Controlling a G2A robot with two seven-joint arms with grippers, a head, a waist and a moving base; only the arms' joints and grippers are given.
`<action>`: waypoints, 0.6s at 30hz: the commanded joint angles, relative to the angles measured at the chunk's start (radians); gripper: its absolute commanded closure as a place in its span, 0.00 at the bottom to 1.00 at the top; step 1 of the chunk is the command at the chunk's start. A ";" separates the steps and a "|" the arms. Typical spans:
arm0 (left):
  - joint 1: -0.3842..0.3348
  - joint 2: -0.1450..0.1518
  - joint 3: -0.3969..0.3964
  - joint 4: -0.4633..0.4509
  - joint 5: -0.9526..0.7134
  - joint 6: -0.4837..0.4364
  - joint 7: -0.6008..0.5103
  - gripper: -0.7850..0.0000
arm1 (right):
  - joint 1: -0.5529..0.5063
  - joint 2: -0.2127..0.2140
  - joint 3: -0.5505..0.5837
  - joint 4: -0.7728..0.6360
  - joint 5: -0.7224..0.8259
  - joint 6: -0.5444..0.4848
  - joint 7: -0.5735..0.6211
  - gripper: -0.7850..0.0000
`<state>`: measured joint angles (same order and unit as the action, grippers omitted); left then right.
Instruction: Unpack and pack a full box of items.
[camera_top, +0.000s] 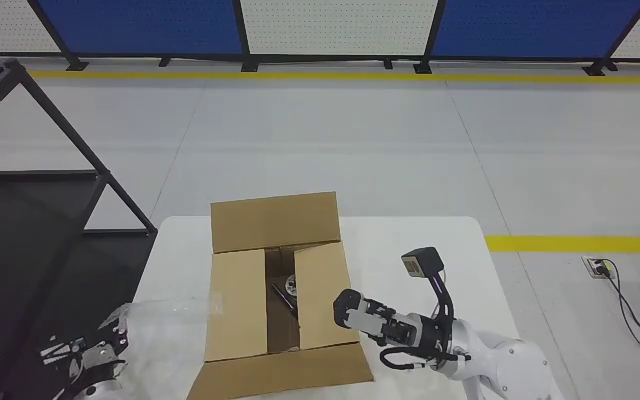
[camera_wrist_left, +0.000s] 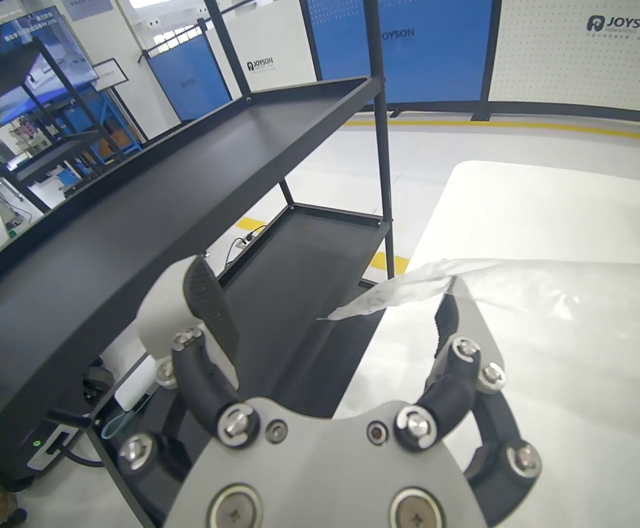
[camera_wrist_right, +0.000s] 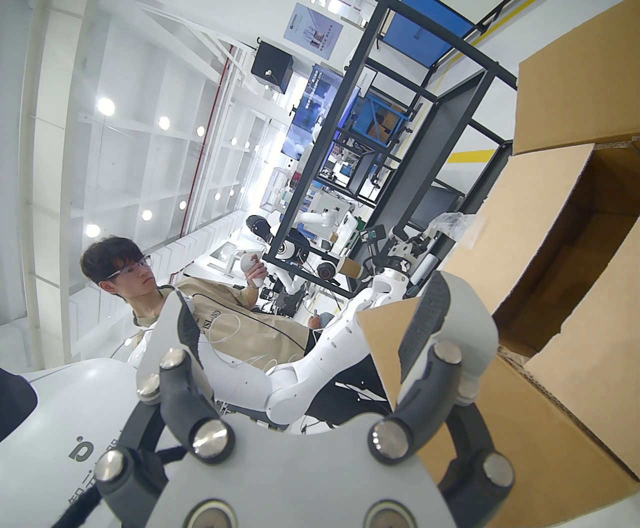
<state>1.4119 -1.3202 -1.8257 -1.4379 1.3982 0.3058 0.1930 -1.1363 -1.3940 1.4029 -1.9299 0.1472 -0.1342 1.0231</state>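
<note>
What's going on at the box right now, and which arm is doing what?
The cardboard box sits on the white table with its flaps open, and a metal part shows inside. The right gripper is open at a flap corner on its side of the box, gripping nothing. The left gripper is open at the table's edge on the other side, where a clear plastic bag reaches into its opening, unclamped.

Our left gripper (camera_wrist_left: 325, 295) and right gripper (camera_wrist_right: 307, 305) have grey plates (camera_wrist_left: 325, 480), silver screws (camera_wrist_left: 235, 425), black ribbed pads (camera_wrist_left: 210, 300); our right arm (camera_top: 492, 362) is white.
</note>
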 joint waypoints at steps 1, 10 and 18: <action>-0.002 -0.001 0.009 0.009 0.001 -0.001 -0.004 0.00 | 0.000 0.000 0.000 0.000 0.000 0.000 0.000 0.00; -0.036 -0.004 0.050 0.103 0.019 -0.034 -0.024 0.00 | 0.000 0.000 0.000 0.000 0.000 0.000 0.000 0.00; -0.018 -0.009 0.078 0.114 0.021 -0.033 -0.001 0.00 | 0.000 0.000 0.000 0.000 0.000 0.000 0.000 0.00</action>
<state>1.3880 -1.3289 -1.7503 -1.3205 1.4184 0.2728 0.1887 -1.1363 -1.3940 1.4029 -1.9299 0.1472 -0.1342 1.0231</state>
